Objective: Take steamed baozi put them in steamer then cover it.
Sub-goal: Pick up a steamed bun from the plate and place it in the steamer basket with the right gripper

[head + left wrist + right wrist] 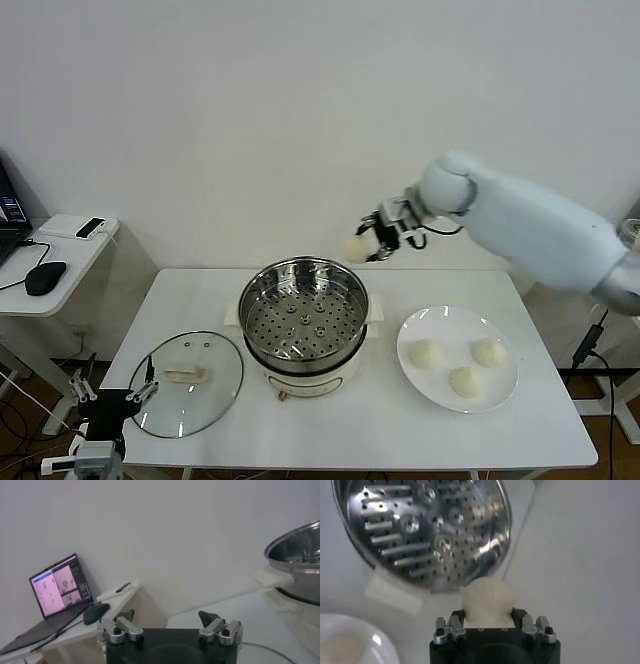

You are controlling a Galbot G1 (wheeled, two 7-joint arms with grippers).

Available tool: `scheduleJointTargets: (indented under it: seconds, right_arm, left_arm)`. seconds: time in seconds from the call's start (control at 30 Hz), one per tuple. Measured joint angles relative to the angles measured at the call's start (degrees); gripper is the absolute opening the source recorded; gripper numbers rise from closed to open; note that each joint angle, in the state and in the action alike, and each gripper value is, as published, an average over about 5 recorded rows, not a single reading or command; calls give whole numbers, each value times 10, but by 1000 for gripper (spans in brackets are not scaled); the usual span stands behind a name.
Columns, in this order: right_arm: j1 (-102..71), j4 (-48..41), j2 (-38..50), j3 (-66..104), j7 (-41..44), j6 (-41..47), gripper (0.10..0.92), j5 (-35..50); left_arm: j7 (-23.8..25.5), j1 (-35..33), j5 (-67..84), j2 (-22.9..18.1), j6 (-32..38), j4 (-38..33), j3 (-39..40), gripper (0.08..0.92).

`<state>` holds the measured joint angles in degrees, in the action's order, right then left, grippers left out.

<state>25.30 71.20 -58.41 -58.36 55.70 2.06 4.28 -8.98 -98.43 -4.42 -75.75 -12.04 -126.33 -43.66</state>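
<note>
My right gripper [366, 246] is shut on one cream-white baozi [357, 248] and holds it in the air just beyond the far right rim of the steamer [304, 318]. The held baozi [487, 601] shows between the fingers in the right wrist view, with the steamer's perforated tray [427, 527] beyond it. The tray is empty. Three baozi [465, 381] lie on the white plate [457, 358] at the right. The glass cover [187, 382] lies flat on the table left of the steamer. My left gripper [112, 397] is open and empty, well above table height by the table's front left corner.
A side table [50, 255] with a mouse and a laptop [61, 586] stands at the far left. The steamer's rim [295, 545] shows at the edge of the left wrist view. A wall rises close behind the table.
</note>
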Motion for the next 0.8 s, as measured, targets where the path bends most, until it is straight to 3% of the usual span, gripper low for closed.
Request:
scheduleJointTargets:
  seconds: [0.33, 0.8]
  right_arm:
    - [16, -61, -105, -73, -21, -96, 594, -43]
    - [-5, -156, -202, -104, -57, -227, 594, -166]
  left_arm:
    - [2, -6, 4, 0, 0, -4, -14, 823]
    - [4, -12, 13, -1, 0, -6, -37, 823]
